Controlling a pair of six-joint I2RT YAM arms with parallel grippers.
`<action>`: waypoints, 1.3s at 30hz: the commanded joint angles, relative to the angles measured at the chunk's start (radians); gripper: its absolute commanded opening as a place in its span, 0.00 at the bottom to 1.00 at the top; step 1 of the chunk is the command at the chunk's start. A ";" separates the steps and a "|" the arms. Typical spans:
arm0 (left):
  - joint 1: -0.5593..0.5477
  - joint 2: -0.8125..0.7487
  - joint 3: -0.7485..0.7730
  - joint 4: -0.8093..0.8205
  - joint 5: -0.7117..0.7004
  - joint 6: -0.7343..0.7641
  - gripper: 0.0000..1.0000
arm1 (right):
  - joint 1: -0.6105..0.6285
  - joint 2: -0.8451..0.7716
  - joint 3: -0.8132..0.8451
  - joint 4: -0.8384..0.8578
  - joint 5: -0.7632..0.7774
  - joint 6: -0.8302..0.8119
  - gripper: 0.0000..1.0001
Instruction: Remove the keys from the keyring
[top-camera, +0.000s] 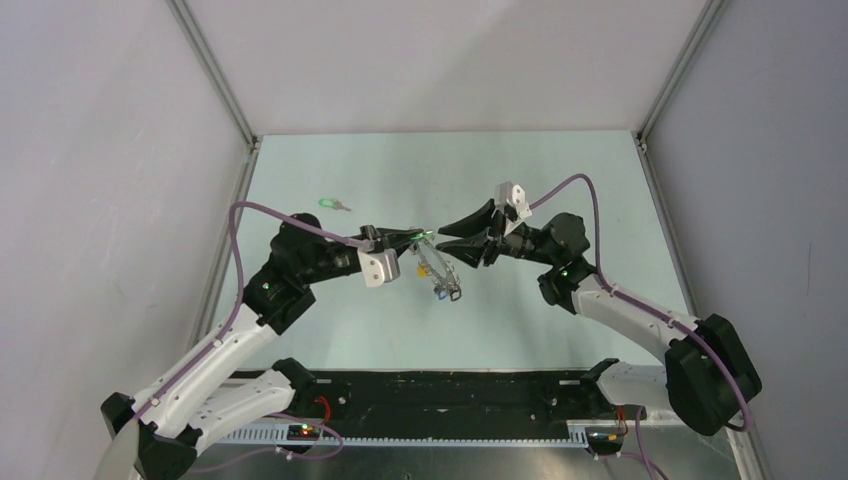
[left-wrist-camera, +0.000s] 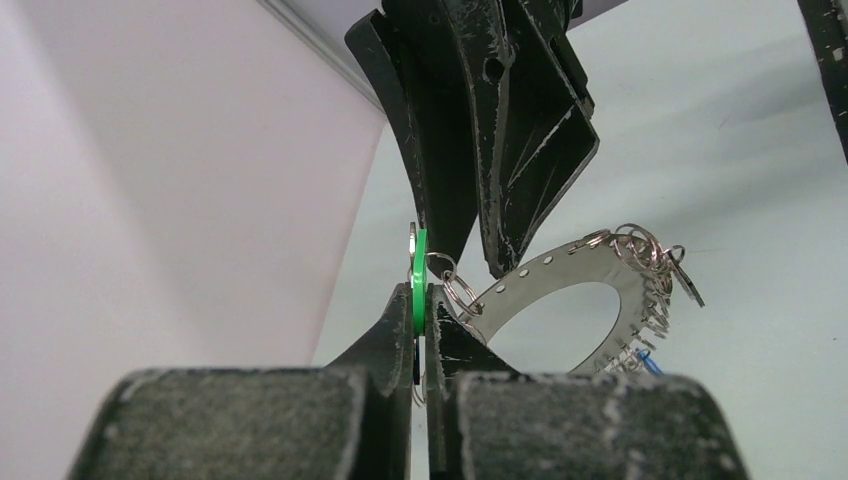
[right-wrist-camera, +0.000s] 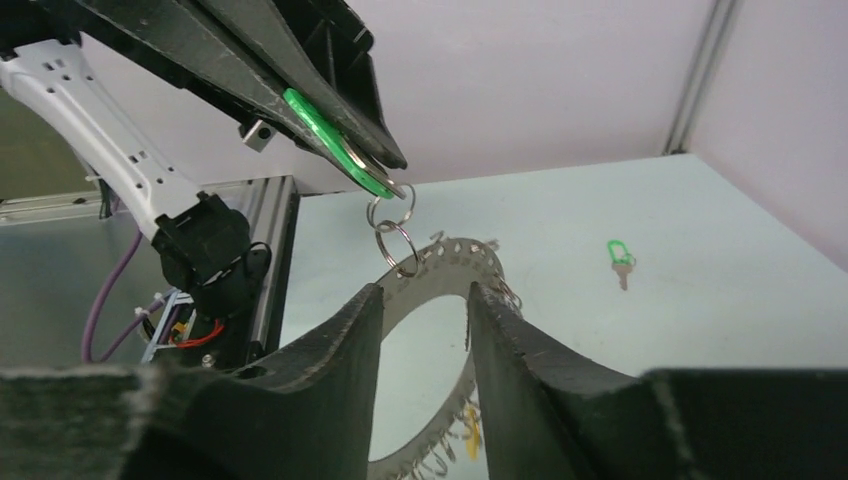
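1. The keyring (left-wrist-camera: 570, 264) is a flat grey perforated band around a wide hole, with small keys (left-wrist-camera: 655, 310) fringing its edge.
2. The left gripper (left-wrist-camera: 421, 310), just above the keyring, is clamped on a green key (left-wrist-camera: 420, 265), and the keyring hangs from it by split rings (right-wrist-camera: 393, 225).
3. The right gripper (right-wrist-camera: 425, 295) stands parted, with the keyring's upper band just beyond its fingertips.
4. Only the right wrist and top views show a loose green key (right-wrist-camera: 618, 252) lying on the table (top-camera: 560, 180), well apart from the keyring.

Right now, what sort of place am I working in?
Probably a lab test cell: plain white walls framed by aluminium posts, a pale table, left arm and right arm bolted at its near edge.
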 joint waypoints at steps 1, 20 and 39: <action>-0.007 -0.024 0.007 0.080 0.040 -0.002 0.00 | -0.003 0.022 0.046 0.153 -0.074 0.056 0.39; -0.008 -0.022 0.010 0.080 0.033 -0.003 0.00 | 0.004 0.063 0.057 0.238 -0.174 0.124 0.00; -0.021 0.012 0.021 0.080 -0.035 -0.033 0.00 | 0.041 0.037 0.107 0.083 -0.189 0.029 0.00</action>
